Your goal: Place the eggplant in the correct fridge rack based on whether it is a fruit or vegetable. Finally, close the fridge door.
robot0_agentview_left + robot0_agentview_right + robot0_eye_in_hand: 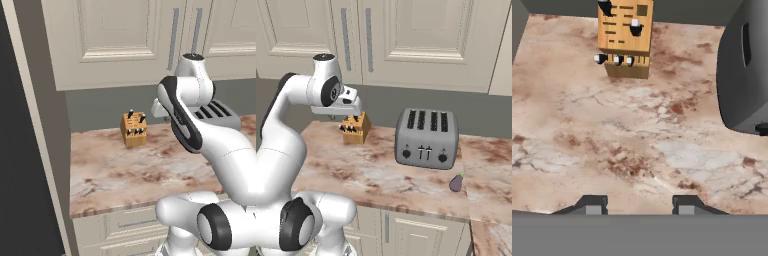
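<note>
The eggplant [456, 183], a small dark purple lump, lies on the marble counter [371, 175] near its front edge, just right of the toaster's front corner. My gripper [639, 205] hangs well above the counter, to the left of the toaster and in front of the knife block, far from the eggplant. Its fingertips [594, 205] stand apart with only bare marble between them, so it is open and holds nothing. The fridge rack is out of view.
A grey four-slot toaster [427, 138] stands at the back right of the counter. A wooden knife block [354, 129] stands by the back wall. Cream cabinets hang above, and a tall dark panel [15, 150] borders the counter's left end.
</note>
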You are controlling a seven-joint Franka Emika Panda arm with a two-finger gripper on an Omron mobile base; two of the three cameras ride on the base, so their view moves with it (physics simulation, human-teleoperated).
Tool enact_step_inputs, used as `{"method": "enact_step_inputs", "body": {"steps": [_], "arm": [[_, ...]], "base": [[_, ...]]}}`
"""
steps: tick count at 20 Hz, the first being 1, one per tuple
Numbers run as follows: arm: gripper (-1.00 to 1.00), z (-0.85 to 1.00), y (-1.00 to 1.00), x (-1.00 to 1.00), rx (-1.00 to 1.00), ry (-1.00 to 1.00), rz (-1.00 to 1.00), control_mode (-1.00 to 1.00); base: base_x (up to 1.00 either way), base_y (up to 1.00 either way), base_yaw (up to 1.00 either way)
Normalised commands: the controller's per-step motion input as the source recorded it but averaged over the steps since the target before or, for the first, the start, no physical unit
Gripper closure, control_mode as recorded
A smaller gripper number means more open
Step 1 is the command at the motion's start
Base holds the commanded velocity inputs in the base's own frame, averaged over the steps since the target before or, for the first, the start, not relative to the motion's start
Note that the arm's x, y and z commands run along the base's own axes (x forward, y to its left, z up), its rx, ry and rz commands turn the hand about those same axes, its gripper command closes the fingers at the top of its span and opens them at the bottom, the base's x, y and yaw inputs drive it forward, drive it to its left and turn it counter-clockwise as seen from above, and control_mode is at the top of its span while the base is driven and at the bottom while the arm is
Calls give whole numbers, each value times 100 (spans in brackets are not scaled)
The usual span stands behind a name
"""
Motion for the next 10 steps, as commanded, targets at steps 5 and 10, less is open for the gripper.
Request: {"method": "enact_step_inputs", "body": {"steps": [5, 10], "arm": [[-100, 0, -1, -3, 0, 0, 0, -100], [-100, -30, -81, -84, 9, -1, -22, -100]], "base": [[0, 0, 0], [0, 0, 0]]}}
